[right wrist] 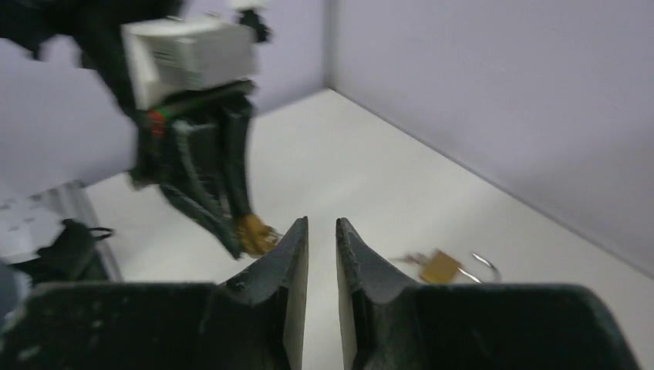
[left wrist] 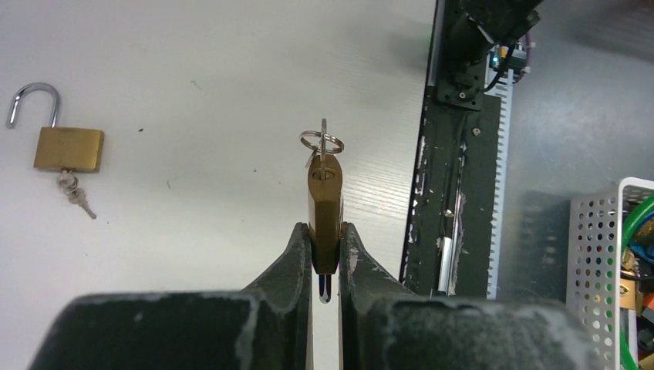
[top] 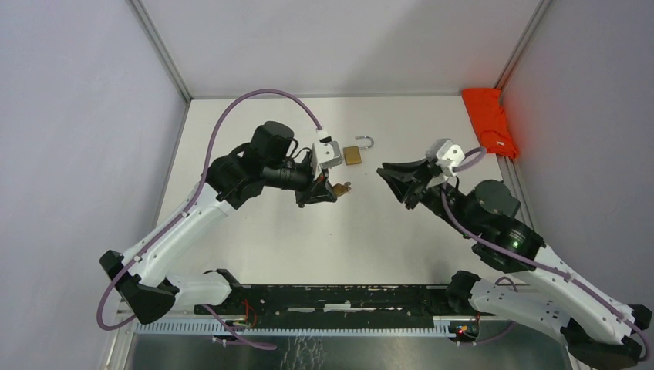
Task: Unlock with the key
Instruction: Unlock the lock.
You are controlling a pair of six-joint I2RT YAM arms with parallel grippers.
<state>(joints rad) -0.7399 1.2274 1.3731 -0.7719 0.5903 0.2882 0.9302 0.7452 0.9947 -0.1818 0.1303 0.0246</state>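
My left gripper [left wrist: 325, 231] is shut on a brass padlock [left wrist: 325, 204], held edge-on above the table with its keyhole end pointing away from the wrist. A key [left wrist: 322, 158] with a ring [left wrist: 321, 142] sticks out of that end. A bit of the shackle [left wrist: 326, 287] shows between the fingers. From above, the padlock [top: 338, 189] sits left of my right gripper [top: 383, 173]. The right gripper [right wrist: 321, 223] is open by a narrow gap, holds nothing, and stands apart from the held padlock [right wrist: 251, 233].
A second brass padlock [top: 353, 155] lies on the table with its shackle swung open and keys [left wrist: 73, 191] hanging from it. A red cloth [top: 490, 121] sits at the far right wall. A perforated white bin [left wrist: 617, 262] stands beyond the black rail [top: 339, 297].
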